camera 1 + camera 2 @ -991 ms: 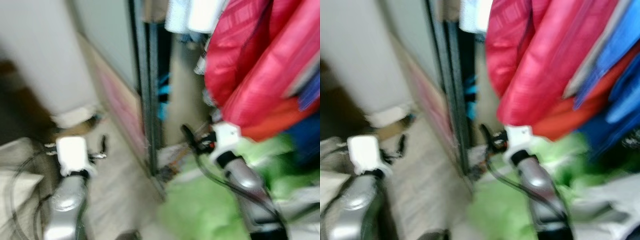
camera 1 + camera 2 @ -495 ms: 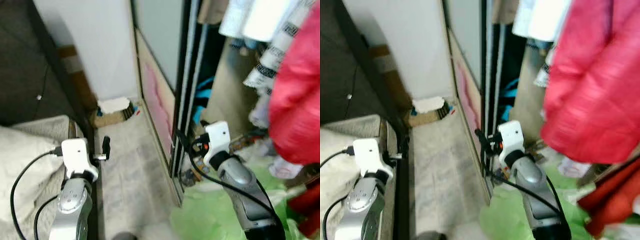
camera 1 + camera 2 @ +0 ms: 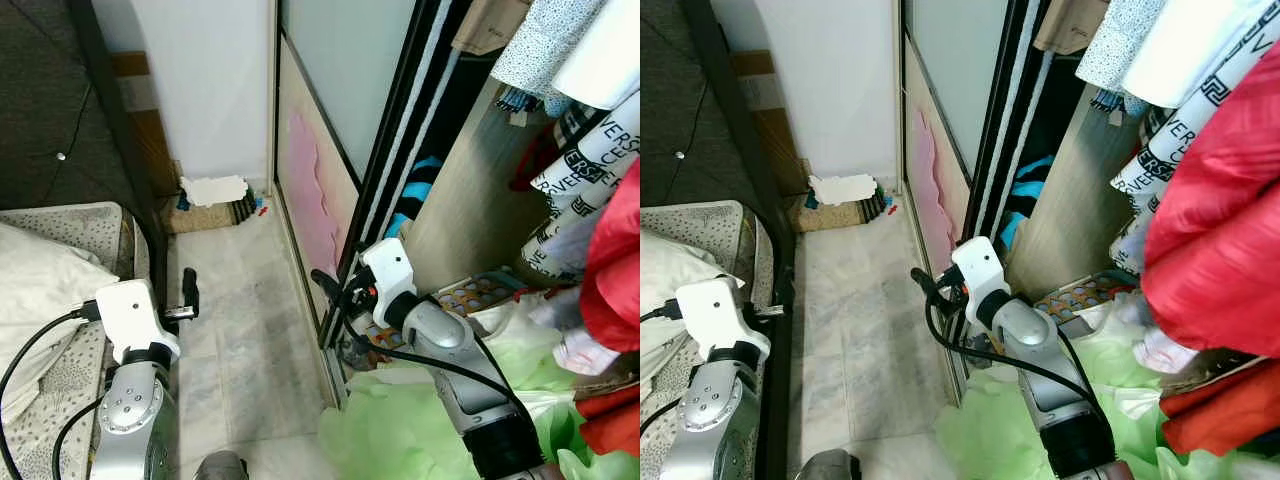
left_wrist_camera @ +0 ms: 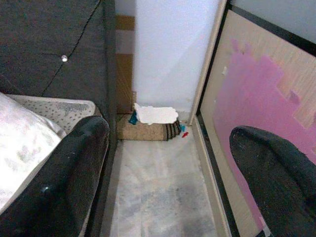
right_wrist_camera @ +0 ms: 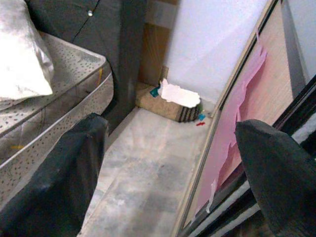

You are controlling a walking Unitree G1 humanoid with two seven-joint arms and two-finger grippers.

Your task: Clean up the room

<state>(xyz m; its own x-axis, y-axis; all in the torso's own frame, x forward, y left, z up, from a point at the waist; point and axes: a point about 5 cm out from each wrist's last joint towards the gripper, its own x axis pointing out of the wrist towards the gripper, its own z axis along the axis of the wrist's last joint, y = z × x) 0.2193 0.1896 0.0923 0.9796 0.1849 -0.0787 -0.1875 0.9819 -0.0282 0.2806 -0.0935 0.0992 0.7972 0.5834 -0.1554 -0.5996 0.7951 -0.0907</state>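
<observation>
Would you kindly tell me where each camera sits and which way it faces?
Head stereo pair: looks forward and down the floor strip between bed and wardrobe door; both arms show.
Left wrist: along the left tool, open, toward the corner.
Right wrist: along the right tool, open.
All share the white-topped box.

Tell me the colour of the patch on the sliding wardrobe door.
Pink, on the sliding wardrobe door's tan lower panel; clearest in the left wrist view.
</observation>
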